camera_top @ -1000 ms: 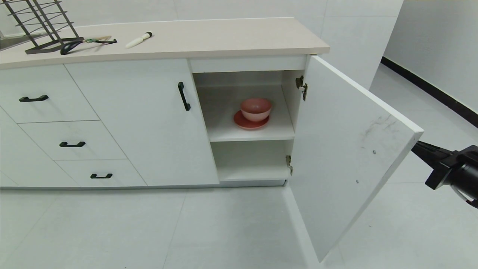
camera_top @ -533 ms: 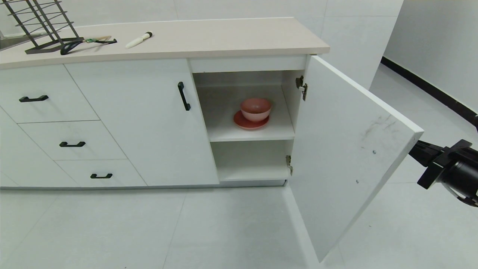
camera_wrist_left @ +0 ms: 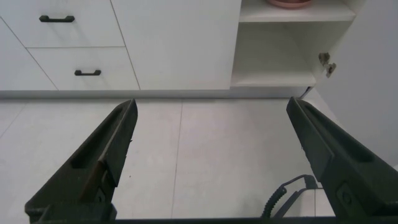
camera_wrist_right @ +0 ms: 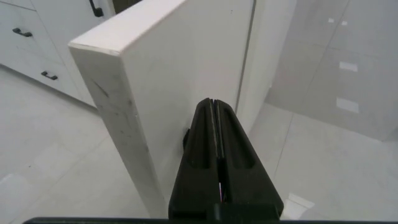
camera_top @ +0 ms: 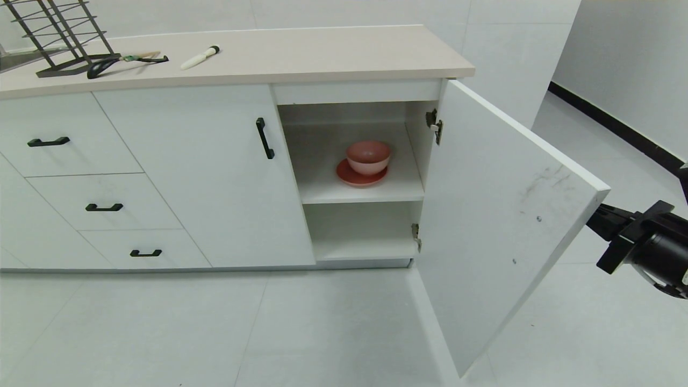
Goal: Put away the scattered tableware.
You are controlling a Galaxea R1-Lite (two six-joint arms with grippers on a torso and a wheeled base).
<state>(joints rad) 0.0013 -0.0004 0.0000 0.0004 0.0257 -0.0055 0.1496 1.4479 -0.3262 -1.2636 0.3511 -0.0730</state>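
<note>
Behind the free edge of the open cabinet door (camera_top: 500, 215), the right gripper (camera_wrist_right: 212, 104) is being held with its two fingers pressed flat together and nothing between them. Its tip is being pointed at the door's outer face, just beside a small black fitting there; whether it is touching the panel cannot be told. The left gripper (camera_wrist_left: 210, 106) is being held low over the tiled floor (camera_top: 161, 333), with its fingers spread wide and nothing being gripped.

Inside the cabinet, on the upper shelf (camera_top: 322, 188), a pink bowl (camera_top: 368, 156) is being carried by a red plate (camera_top: 361, 177), the bowl sitting upright on the plate's middle. The lower shelf (camera_top: 360, 242) is being shown beneath it. To the robot's left, the second cabinet door (camera_top: 204, 177) is being shown shut, its black handle (camera_top: 264, 138) upright, next to three drawers (camera_top: 102, 207).

On the countertop (camera_top: 322, 51) above, a white utensil with a black end (camera_top: 200, 57) is being shown lying flat, apart from a black-handled tool (camera_top: 107, 63) that is lying at the foot of a dark wire rack (camera_top: 59, 32).
</note>
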